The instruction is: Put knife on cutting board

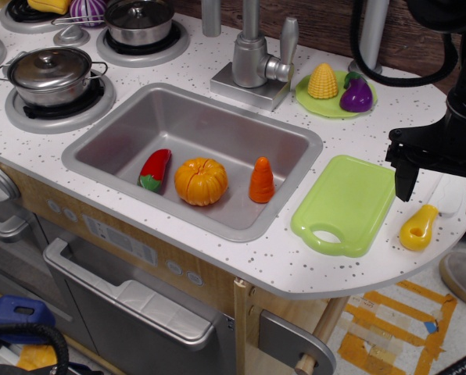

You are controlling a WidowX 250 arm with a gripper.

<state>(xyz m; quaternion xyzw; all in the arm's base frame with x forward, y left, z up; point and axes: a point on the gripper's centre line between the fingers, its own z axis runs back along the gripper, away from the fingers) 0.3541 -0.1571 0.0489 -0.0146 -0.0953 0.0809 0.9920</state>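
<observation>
The knife (418, 227) has a glossy yellow pear-shaped handle and a pale blade pointing up-right. It lies on the white speckled counter just right of the cutting board (347, 201), a lime-green rectangle with an oval handle cutout at its near end. My black gripper (440, 191) hangs above the knife's blade end. Its jaws are spread wide and hold nothing. One finger (405, 181) stands over the board's right edge, and the other is at the frame's right edge.
A metal sink (116, 129) holds a red pepper (155, 169), an orange pumpkin (201, 180) and a carrot (262, 180). Behind the board, a round green plate (336, 108) carries a corn cob (323, 81) and an eggplant (356, 94). A faucet (253, 58) and pots (51, 74) stand further left. The counter edge runs close to the knife.
</observation>
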